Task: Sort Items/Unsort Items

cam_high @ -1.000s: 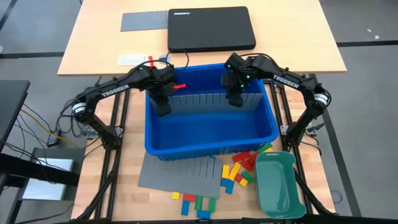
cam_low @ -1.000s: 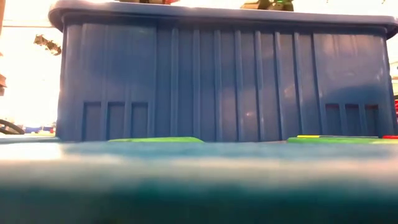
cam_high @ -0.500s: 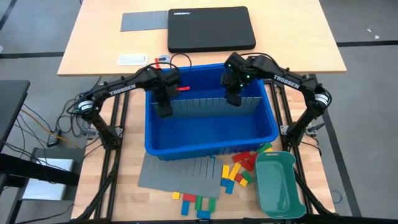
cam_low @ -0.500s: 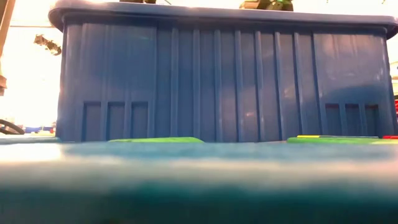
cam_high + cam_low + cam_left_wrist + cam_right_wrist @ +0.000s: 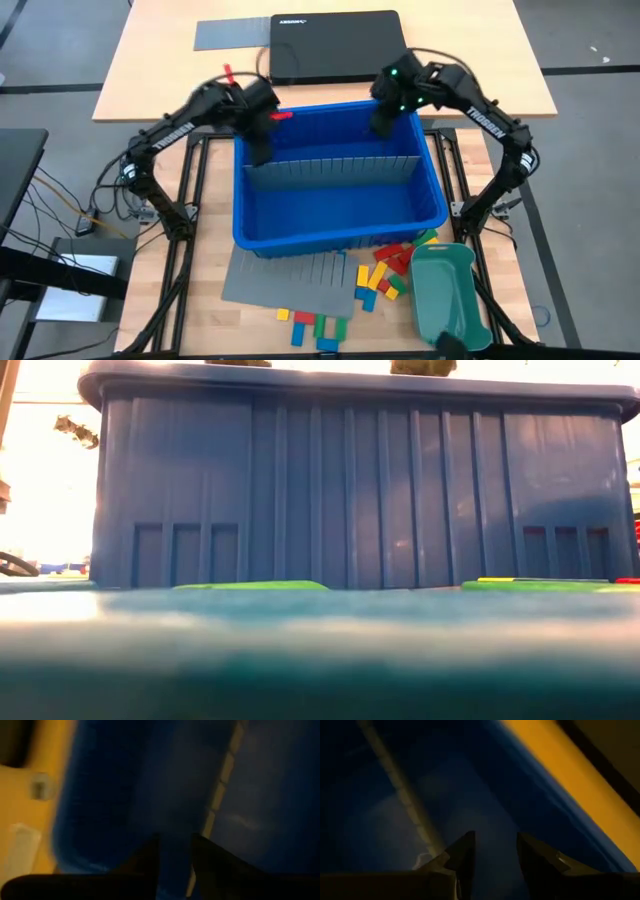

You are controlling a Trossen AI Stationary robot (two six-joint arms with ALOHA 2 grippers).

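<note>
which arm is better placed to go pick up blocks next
Right, probably. The blocks lie in front of the bin, mostly toward the right, beside the tray. Both claws, left and right, hang empty over the bin's back, a similar reach away.

Both arms are matte black, jointed, with white "TROSSEN" lettering along the forearm. The left gripper has a red tab beside its wrist; the right gripper has a green light there. Each has two dark tapered fingers.
</note>
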